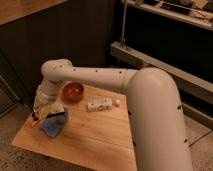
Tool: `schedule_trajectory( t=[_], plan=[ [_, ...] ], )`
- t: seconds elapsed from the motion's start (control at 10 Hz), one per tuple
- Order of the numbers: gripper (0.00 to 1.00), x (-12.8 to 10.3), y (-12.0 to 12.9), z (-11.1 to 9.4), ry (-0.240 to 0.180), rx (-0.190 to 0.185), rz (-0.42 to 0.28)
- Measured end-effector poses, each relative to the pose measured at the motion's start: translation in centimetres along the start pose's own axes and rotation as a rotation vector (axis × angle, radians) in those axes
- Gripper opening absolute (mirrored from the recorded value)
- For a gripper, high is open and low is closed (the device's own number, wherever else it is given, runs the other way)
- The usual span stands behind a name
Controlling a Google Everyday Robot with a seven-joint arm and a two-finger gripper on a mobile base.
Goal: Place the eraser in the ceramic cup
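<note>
Camera view, hand [42,113] shut on eraser [36,120]

My claw [44,111] hangs over the table's [95,142] left edge, with the eraser [36,120] at its tip, above the ceramic cup [58,118]. The cup sits on the sponge [50,128] near that edge. The bowl [72,91] stands by the far edge; the bottle [101,104] lies to its right.
</note>
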Motion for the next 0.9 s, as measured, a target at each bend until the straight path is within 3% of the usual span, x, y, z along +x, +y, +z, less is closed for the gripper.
schedule_trajectory(
  t=[0.9],
  plan=[
    [0.3,0.9,0.7,-1.1,-0.159,0.054,0.028]
  ],
)
